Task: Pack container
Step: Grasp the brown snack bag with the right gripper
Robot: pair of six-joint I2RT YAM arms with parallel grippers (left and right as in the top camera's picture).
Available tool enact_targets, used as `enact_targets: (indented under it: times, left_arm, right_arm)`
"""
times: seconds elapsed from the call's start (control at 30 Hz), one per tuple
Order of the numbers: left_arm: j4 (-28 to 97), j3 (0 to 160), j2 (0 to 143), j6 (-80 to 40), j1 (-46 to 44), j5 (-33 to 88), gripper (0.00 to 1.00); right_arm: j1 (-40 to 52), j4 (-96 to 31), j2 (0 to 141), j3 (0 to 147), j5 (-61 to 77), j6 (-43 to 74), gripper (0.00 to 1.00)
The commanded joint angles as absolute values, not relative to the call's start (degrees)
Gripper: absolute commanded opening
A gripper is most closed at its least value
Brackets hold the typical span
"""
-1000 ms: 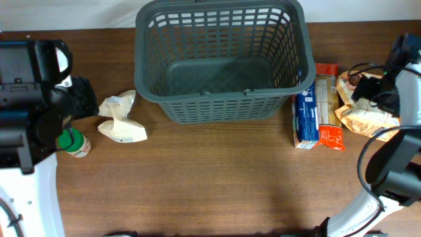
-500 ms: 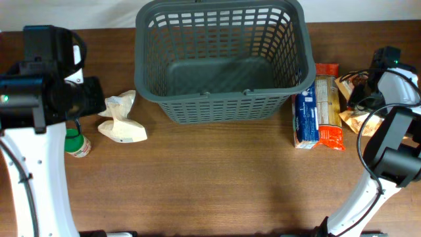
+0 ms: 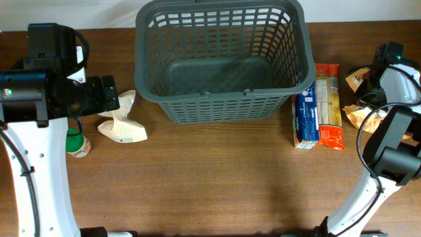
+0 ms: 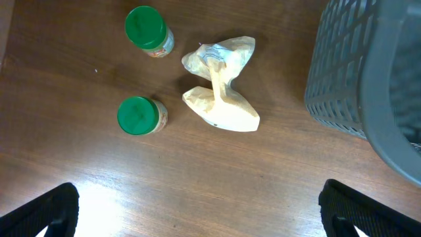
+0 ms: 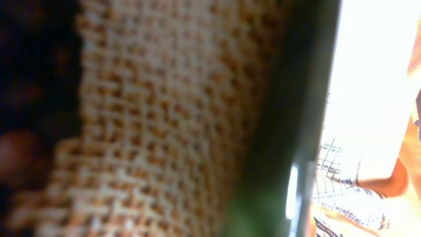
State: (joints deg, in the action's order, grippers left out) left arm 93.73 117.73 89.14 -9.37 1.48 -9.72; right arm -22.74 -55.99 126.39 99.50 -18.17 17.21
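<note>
The container (image 3: 223, 26), a big dark grey slotted basket, stands at the back middle with nothing showing inside; its wall (image 4: 368, 79) fills the right of the left wrist view. My left gripper (image 3: 108, 95) is open above bare table, just left of a cream crumpled bag (image 3: 122, 124). In the left wrist view the gripper (image 4: 204, 220) stands wide, with the cream bag (image 4: 220, 85) and two green-lidded jars (image 4: 145, 29) (image 4: 139, 115) ahead of it. My right gripper (image 3: 370, 89) is down on a tan snack bag (image 3: 357, 79). A blurred burlap-patterned pack (image 5: 164, 118) fills the right wrist view and the jaws are hidden.
Right of the basket lie a blue box (image 3: 304, 118) and a pasta pack (image 3: 325, 99) with red-orange ends (image 3: 332, 137). Another tan bag (image 3: 358, 116) lies near the right edge. One green-lidded jar (image 3: 77, 143) shows under the left arm.
My left gripper has opened wide and moved right towards the cream bag. The right arm has come down onto the tan snack bags, which have moved slightly.
</note>
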Motion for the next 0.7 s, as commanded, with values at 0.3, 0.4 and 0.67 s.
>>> enact_targets:
  times: [0.3, 0.4, 0.67]
  left_arm:
    - [93.95, 117.62, 89.27, -9.39, 1.78, -9.93, 0.99]
    - [93.95, 117.62, 89.27, -9.39, 1.78, -9.93, 0.99]
    - [93.95, 117.62, 89.27, -9.39, 1.78, -9.93, 0.99]
  right_arm:
    - [-17.06, -70.13, 108.22, 114.89, -10.55, 15.97, 0.04]
    - [-12.36, -70.13, 102.1, 120.62, -10.0, 13.65, 0.04]
    - [6.31, -67.66, 93.84, 130.61, -4.71, -4.86, 0.04]
